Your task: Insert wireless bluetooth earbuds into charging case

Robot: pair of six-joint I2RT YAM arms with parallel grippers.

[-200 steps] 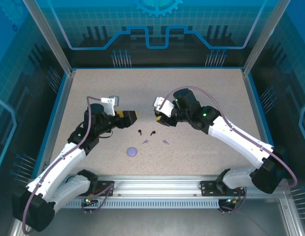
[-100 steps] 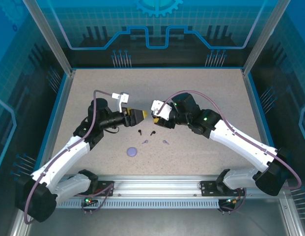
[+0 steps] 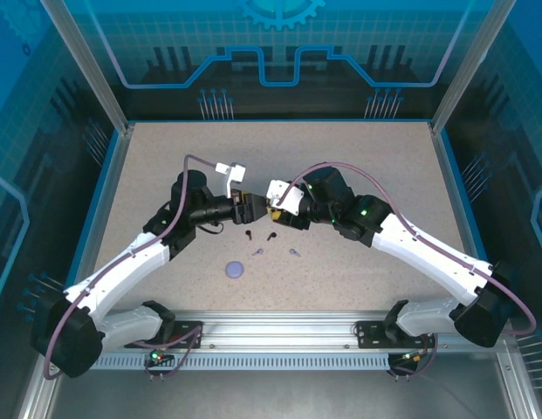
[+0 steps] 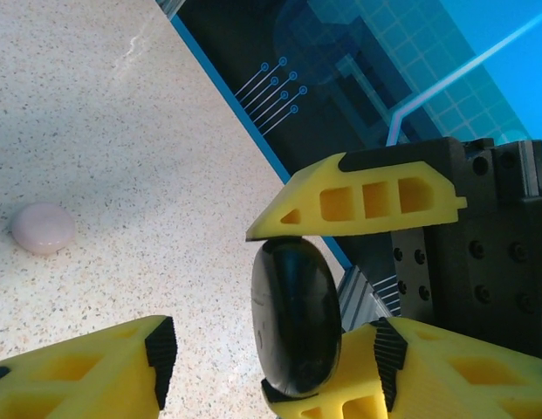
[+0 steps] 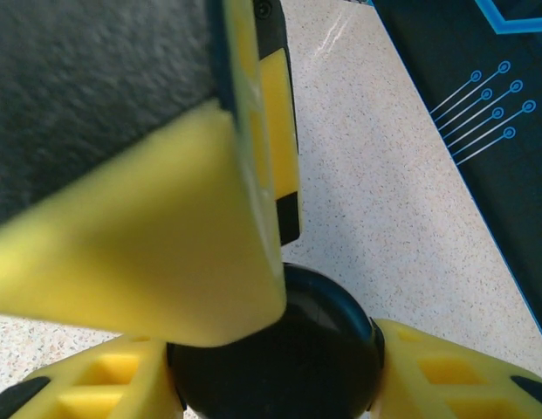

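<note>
A round black charging case (image 4: pixel 292 319) hangs in the air, and my right gripper (image 5: pixel 279 375) is shut on its rim. In the top view the right gripper (image 3: pixel 277 212) meets my left gripper (image 3: pixel 253 209) nose to nose above the table's middle. The left gripper (image 4: pixel 275 349) straddles the case's flat faces with its jaws open, and a gap shows on each side. One of its fingers (image 5: pixel 140 218) covers part of the case (image 5: pixel 288 349). Two black earbuds (image 3: pixel 250 234) (image 3: pixel 271 236) and two lavender earbuds (image 3: pixel 258 252) (image 3: pixel 294 252) lie on the table just below the grippers.
A lavender disc case (image 3: pixel 235 270) lies nearer the front, left of the earbuds. A pale pink disc case (image 4: pixel 44 229) rests on the speckled table. A blue wall (image 3: pixel 271 122) borders the table's far side.
My left gripper has swung right to the right gripper and its jaws have narrowed around the black case. The right gripper has held almost still with the case.
</note>
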